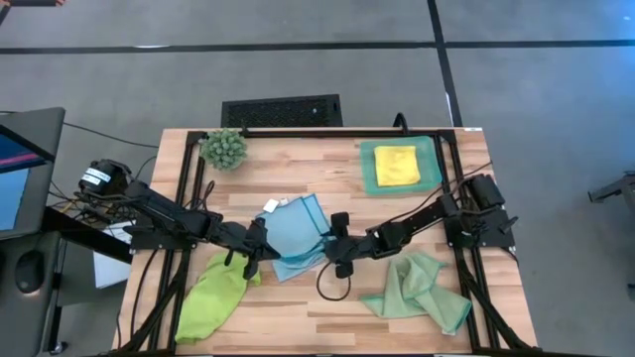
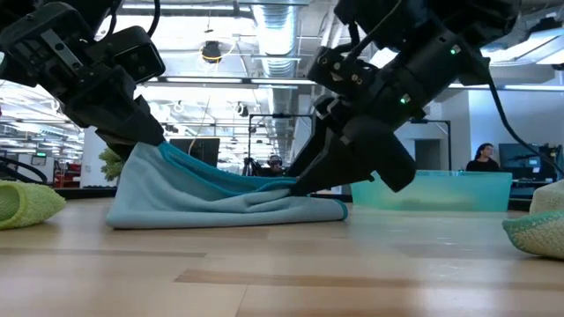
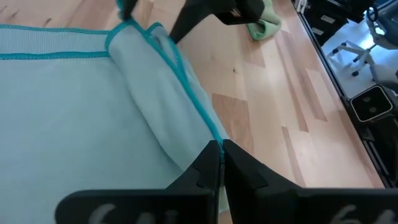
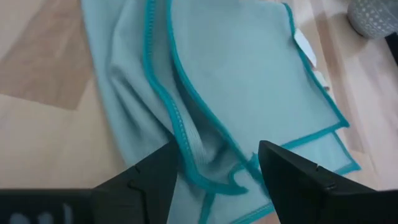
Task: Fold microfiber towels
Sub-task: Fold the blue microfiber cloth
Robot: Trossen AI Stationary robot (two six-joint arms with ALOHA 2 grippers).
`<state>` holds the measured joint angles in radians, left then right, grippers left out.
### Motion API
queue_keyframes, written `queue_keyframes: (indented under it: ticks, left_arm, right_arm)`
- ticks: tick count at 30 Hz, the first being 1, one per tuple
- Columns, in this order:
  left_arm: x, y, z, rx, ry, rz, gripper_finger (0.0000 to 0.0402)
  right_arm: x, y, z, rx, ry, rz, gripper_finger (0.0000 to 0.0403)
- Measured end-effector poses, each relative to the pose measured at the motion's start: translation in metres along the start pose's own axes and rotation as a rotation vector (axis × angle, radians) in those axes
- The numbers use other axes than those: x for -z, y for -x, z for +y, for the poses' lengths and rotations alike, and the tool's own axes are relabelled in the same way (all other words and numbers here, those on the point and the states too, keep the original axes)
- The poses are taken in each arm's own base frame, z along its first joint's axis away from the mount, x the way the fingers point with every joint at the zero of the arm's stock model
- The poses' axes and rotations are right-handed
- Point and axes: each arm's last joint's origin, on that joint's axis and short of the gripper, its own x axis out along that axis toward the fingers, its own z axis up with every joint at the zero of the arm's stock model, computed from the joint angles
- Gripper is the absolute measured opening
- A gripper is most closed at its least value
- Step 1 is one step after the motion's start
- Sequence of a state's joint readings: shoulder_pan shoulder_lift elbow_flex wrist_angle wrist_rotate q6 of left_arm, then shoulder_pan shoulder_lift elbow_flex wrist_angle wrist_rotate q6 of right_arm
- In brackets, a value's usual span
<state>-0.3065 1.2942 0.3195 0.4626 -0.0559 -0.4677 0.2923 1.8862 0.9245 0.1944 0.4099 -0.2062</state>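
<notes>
Near the worktop's middle, the light blue towel [image 1: 296, 236] is pinched at its left edge by the left gripper [image 1: 256, 241], anchoring the fold. The right gripper [image 1: 338, 248] stands spread-jawed over the right edge, apparently released.

Light blue towel [image 3: 74, 106]: in my left wrist view, cut off by the edges.
Sage towel [image 2: 539, 231]: cropped in the low view.
Person [image 2: 483, 157] behind: too small to tell.

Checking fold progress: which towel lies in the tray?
The yellow microfiber towel, folded inside the teal plastic tray; the blue, lime and sage towels lie on bare wood.
</notes>
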Motion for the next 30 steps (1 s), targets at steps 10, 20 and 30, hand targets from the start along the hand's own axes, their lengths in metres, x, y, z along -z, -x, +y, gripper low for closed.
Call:
queue_keyframes:
  ticks: [10,20,30]
  left_arm:
    - [0.0,0.0,0.0,0.008,-0.007,0.004,0.0]
    - [0.0,0.0,0.0,0.008,-0.006,0.005,0.0]
    - [-0.007,0.002,-0.004,0.043,-0.034,-0.068,0.0]
  right_arm:
    - [0.002,-0.003,-0.006,-0.024,-0.012,0.001,0.0204]
    - [0.004,-0.008,-0.018,-0.066,-0.041,-0.007,0.0132]
    - [0.007,-0.012,-0.03,-0.053,-0.038,0.001,0.0012]
